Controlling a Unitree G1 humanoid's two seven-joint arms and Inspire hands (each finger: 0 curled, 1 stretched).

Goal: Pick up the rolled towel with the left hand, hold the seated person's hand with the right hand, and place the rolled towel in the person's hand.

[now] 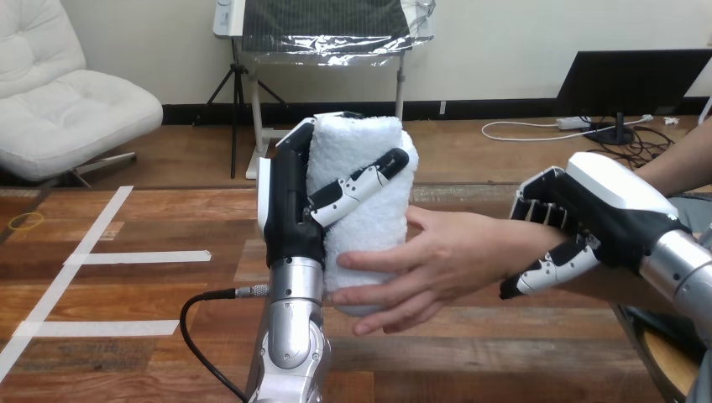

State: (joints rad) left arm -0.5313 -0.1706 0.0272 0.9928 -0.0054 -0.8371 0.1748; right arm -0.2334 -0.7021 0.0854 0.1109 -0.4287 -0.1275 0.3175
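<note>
rolled towel [369,138] in left hand [290,201] fingers [361,185], upright

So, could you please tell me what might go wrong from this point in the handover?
The left hand has its thumb curled across the upright rolled towel, and the person's hand touches only its lower part; letting go early might tip or drop the towel. The right hand is curled round the person's wrist; a pull there could drag their hand off the towel.

You are in what looks like a lab: the wooden counter [168,220] carries white tape strips [138,257] laid in straight lines and a small yellow ring mark [26,221].
</note>
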